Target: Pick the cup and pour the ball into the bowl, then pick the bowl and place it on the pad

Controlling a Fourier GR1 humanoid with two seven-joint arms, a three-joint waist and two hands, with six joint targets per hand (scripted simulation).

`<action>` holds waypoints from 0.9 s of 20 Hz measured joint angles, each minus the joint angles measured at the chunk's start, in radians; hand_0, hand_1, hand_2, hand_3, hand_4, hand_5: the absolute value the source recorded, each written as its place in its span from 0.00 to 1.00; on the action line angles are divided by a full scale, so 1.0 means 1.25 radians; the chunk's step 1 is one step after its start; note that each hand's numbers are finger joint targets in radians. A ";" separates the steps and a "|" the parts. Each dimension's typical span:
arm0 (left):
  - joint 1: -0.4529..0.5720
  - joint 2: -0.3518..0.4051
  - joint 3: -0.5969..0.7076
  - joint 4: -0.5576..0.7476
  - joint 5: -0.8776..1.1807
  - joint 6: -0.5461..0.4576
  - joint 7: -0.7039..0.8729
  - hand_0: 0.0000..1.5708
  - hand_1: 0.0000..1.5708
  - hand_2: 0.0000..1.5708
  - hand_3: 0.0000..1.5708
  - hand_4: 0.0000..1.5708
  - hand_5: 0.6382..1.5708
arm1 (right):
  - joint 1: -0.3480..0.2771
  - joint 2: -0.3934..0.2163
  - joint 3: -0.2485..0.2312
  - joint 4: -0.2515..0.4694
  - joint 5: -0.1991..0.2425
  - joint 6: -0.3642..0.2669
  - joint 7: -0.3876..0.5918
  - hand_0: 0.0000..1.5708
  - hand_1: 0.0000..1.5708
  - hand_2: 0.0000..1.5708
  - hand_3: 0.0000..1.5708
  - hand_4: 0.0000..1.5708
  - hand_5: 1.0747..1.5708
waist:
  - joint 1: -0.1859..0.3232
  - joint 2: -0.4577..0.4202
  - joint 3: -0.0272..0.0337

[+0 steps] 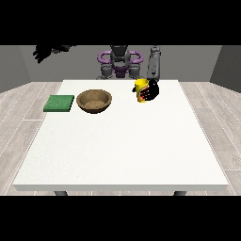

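**Cup in hand, pour not yet begun**

At the far left, the hand at the view's left point(47, 51) is raised high off the table; whether its fingers are released or clenched cannot be told. On the table the green pad point(59, 103) lies just left of the brown bowl point(94, 100), apart from it. Further right, the hand at the view's right point(151, 90) is wrapped around the yellow cup point(140, 90), near the table's point(122, 146) back edge. The ball is not visible. The bowl sits well apart from the cup; tipping before reaching it would likely send the ball onto the table.
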 measured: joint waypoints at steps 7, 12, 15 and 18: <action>-0.093 -0.048 -0.177 -0.001 -0.243 0.146 0.264 0.85 0.85 1.00 1.00 0.73 0.98 | 0.005 -0.009 -0.004 0.093 -0.005 0.009 0.040 0.00 0.00 0.00 0.15 0.19 0.99 | 0.027 -0.147 0.0026; -0.193 -0.066 -0.310 0.049 -0.421 0.173 0.477 0.84 0.84 1.00 1.00 0.72 0.98 | 0.005 -0.013 -0.013 0.154 -0.012 0.025 0.038 0.00 0.00 0.00 0.00 0.25 1.00 | 0.036 -0.192 0.0027; -0.235 -0.069 -0.388 0.056 -0.482 0.169 0.609 0.84 0.84 1.00 1.00 0.72 0.98 | -0.007 -0.006 -0.004 0.175 -0.008 0.028 0.033 0.00 0.00 0.00 0.00 0.27 1.00 | 0.027 -0.199 0.0012; -0.280 -0.072 -0.438 0.086 -0.565 0.153 0.697 0.79 0.79 1.00 1.00 0.69 1.00 | -0.015 -0.010 -0.009 0.191 -0.015 0.034 0.033 0.00 0.00 0.00 0.00 0.28 1.00 | 0.029 -0.201 0.0005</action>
